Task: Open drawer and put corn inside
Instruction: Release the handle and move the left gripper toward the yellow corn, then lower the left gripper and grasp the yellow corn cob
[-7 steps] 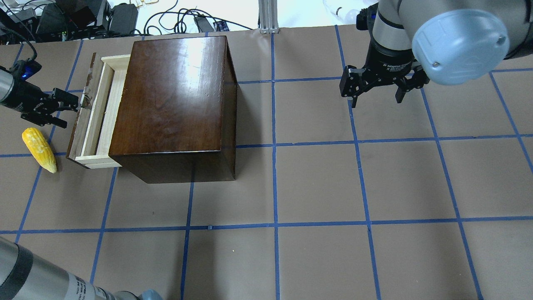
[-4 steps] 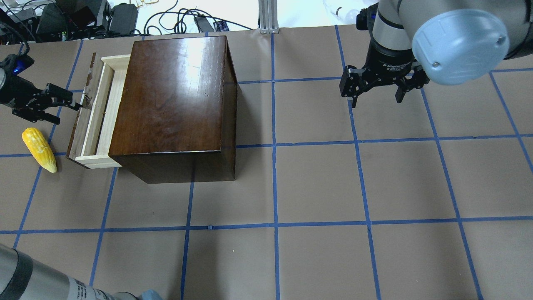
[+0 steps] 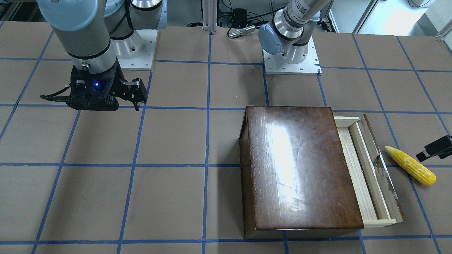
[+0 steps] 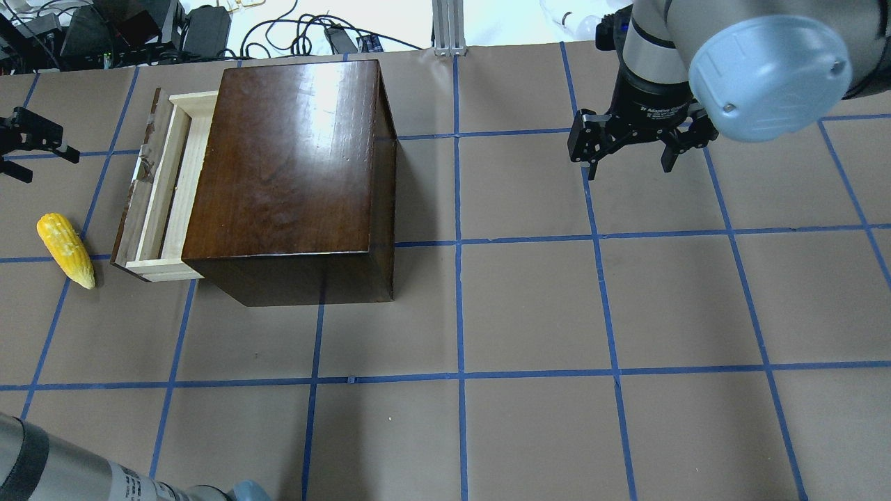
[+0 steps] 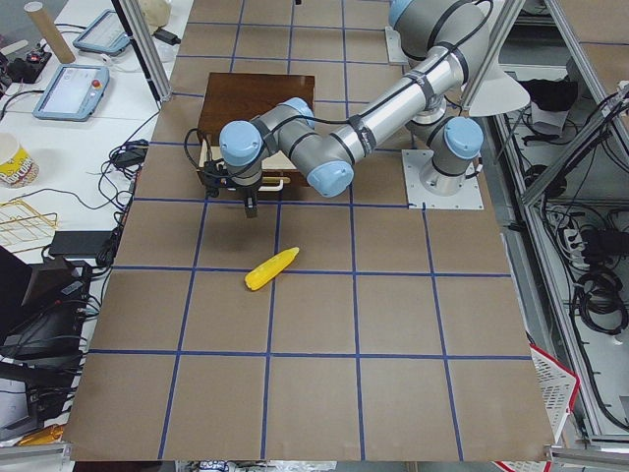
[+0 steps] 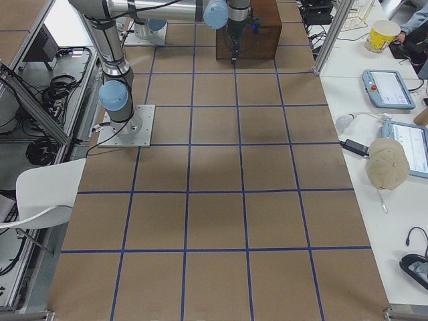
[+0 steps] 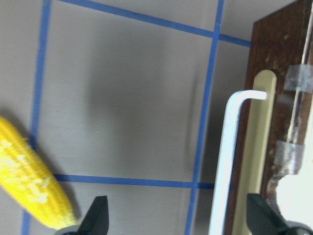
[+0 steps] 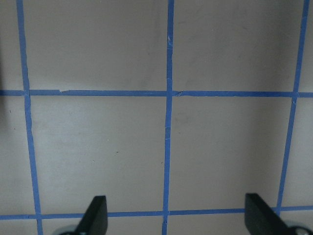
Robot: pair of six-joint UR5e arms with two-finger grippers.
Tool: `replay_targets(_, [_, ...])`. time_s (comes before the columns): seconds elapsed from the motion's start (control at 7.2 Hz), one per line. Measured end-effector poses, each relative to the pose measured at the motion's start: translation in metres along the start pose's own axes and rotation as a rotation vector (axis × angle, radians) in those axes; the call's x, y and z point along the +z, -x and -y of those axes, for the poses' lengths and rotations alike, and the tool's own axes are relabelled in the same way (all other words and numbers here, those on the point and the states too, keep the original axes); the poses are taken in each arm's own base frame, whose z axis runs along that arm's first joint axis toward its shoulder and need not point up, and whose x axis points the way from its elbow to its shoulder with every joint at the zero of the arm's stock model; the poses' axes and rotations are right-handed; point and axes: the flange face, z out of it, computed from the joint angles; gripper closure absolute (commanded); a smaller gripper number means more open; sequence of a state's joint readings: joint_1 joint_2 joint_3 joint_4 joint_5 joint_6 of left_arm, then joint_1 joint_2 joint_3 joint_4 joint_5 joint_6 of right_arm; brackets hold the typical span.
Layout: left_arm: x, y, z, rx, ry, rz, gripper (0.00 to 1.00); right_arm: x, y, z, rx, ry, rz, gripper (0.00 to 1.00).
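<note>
The dark-brown box (image 4: 285,160) stands at the table's far left. Its drawer (image 4: 170,188) of pale wood is pulled partly out to the left, and it also shows in the front view (image 3: 367,173). The chipped front panel (image 7: 274,58) carries a white handle bar (image 7: 227,161). The yellow corn (image 4: 66,249) lies on the table just left of the drawer's front, also seen in the left wrist view (image 7: 29,181). My left gripper (image 4: 49,165) is open and empty, left of the drawer and beyond the corn. My right gripper (image 4: 630,170) is open and empty over bare table at the far right.
The brown table (image 4: 529,306) is marked with a blue tape grid. Cables and electronics (image 4: 104,35) lie past the far edge, with an aluminium post (image 4: 449,28) at the middle. The arms' bases (image 3: 291,60) stand at the robot's side.
My left gripper has drawn back to the left, away from the drawer's front panel. The drawer, the corn and the right arm have not moved.
</note>
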State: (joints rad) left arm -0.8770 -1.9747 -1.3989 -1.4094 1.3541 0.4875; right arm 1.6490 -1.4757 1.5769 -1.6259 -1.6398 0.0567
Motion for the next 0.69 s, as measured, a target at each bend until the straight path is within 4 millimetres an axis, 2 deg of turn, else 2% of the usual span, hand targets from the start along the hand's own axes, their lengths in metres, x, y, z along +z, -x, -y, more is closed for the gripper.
replay_targets(0.28, [0.017,0.033,0.001,-0.116,0.02,0.021,0.0,0.0,0.0,0.0,0.0,0.0,0.0,0.0])
replay_targets(0.69, [0.06,0.063,0.007,-0.226,0.062,0.101,0.0,0.0,0.0,0.0,0.0,0.0,0.0,0.0])
